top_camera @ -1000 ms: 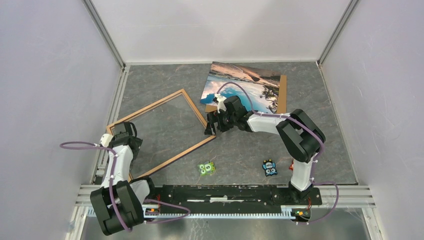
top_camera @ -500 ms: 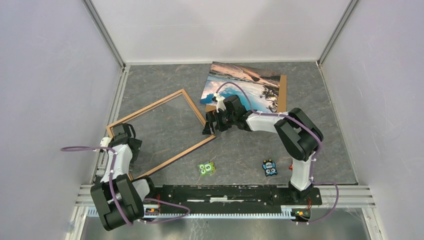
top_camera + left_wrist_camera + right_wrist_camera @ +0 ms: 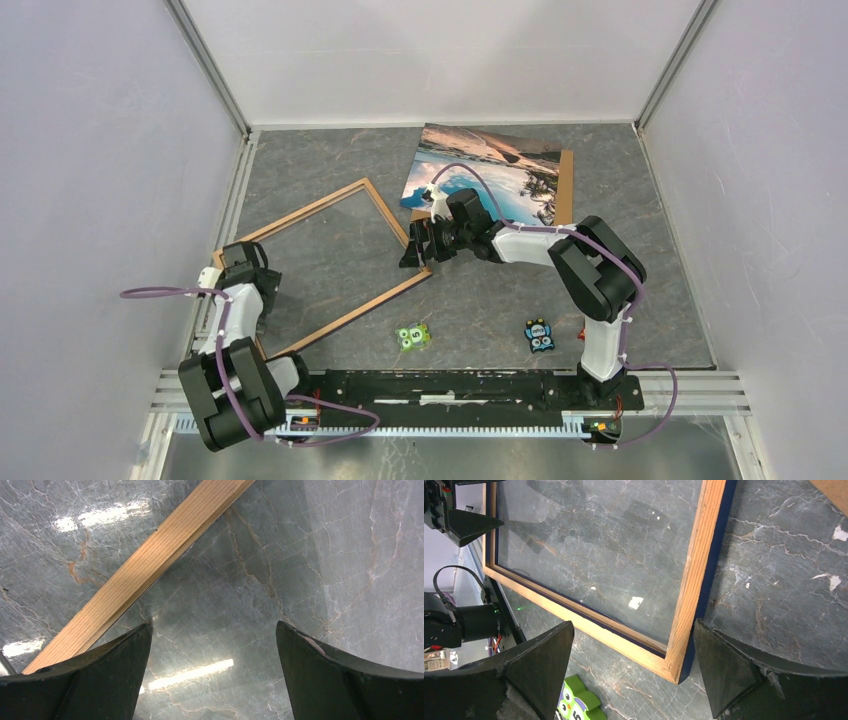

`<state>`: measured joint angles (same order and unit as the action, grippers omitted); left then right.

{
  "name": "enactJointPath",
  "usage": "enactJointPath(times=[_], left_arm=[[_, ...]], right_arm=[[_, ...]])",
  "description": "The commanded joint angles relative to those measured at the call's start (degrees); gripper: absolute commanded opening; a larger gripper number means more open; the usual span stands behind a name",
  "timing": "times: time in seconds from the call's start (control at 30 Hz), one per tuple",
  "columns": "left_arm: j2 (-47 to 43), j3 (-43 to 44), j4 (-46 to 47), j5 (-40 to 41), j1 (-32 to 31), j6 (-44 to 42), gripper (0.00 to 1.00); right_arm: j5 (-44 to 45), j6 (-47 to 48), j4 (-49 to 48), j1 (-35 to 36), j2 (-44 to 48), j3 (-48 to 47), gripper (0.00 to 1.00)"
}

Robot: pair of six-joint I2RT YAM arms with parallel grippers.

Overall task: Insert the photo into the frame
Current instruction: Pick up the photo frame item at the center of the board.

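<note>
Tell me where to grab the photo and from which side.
Take the photo by its left edge: it lies flat on the board, and that edge seems to overhang it, so slide one finger under from the left.

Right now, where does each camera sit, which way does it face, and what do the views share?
Top external: above and behind the bases, looking down on table, both arms, frame and photo.
Left wrist: looks down through the open left gripper at one frame rail.
Right wrist: looks past the open right gripper at a frame corner and the green toy.
All three share the frame.
</note>
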<state>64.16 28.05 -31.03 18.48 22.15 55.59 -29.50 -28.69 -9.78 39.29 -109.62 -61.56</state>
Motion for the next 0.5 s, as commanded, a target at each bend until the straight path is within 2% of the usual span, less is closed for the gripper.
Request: enactJointPath(times=[0.0,0.2,0.37,0.47], left_arm=[[3.63,-5.59,3.99,-12.52,-0.1,1.89,1.0],[4.19,-6.14,5.78,-13.94,-2.17,2.01,1.0],[2.0,-2.21,4.45,-9.64,-9.96,-0.62,1.0],[-0.06,-1.52,4.31,-9.17,-11.74,-0.8,1.0]], right_arm=[[-1.98,-0.94,-3.04,0.74,1.03,0.31,0.95],[-1.68,-0.75,-2.68,1.04,1.54,0.41,0.93],[0.28,0.94,-0.85,0.89,1.87,0.19,0.93],[0.84,1.44,-0.15,0.88,1.98,-0.02,0.93]])
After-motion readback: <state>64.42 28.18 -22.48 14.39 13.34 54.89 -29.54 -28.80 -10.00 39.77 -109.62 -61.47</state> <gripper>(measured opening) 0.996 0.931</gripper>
